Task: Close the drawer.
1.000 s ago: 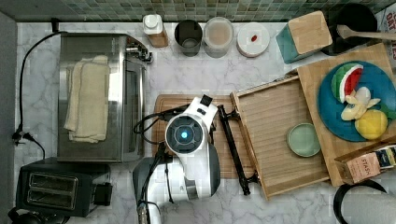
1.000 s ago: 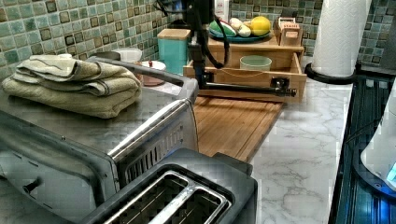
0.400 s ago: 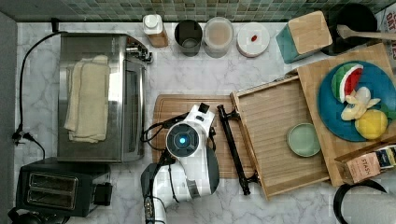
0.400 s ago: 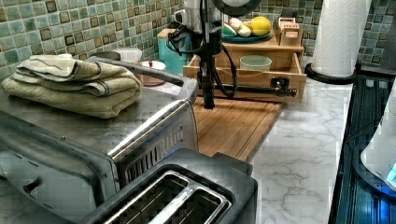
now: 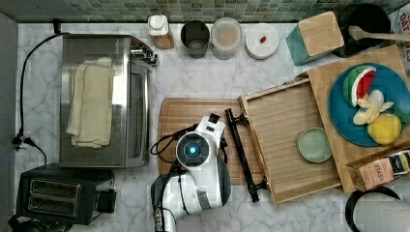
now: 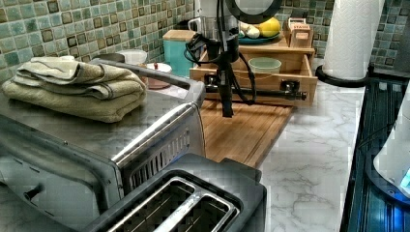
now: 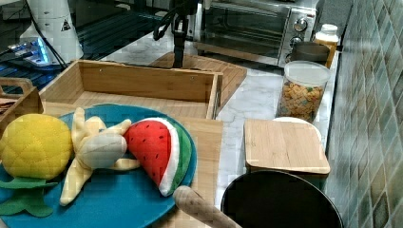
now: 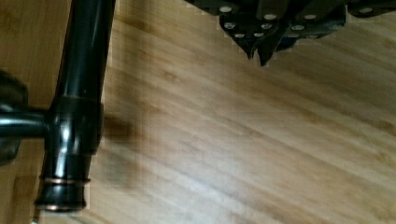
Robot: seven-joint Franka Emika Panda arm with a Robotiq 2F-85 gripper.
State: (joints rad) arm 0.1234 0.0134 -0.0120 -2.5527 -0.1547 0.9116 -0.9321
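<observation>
Over the cutting board (image 6: pixel 241 130) in the left view, gripper (image 6: pixel 226 108) hangs with fingers pressed together on nothing, just in front of the black handle (image 6: pixel 251 92). Behind it the drawer (image 6: pixel 295 79) stands pulled open, green bowl (image 6: pixel 265 64) inside.

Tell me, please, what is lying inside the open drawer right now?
The drawer holds one small pale-green dish on its ribbed floor, near the back. The rear end is covered by the wooden top above it, so that part is hidden.
</observation>
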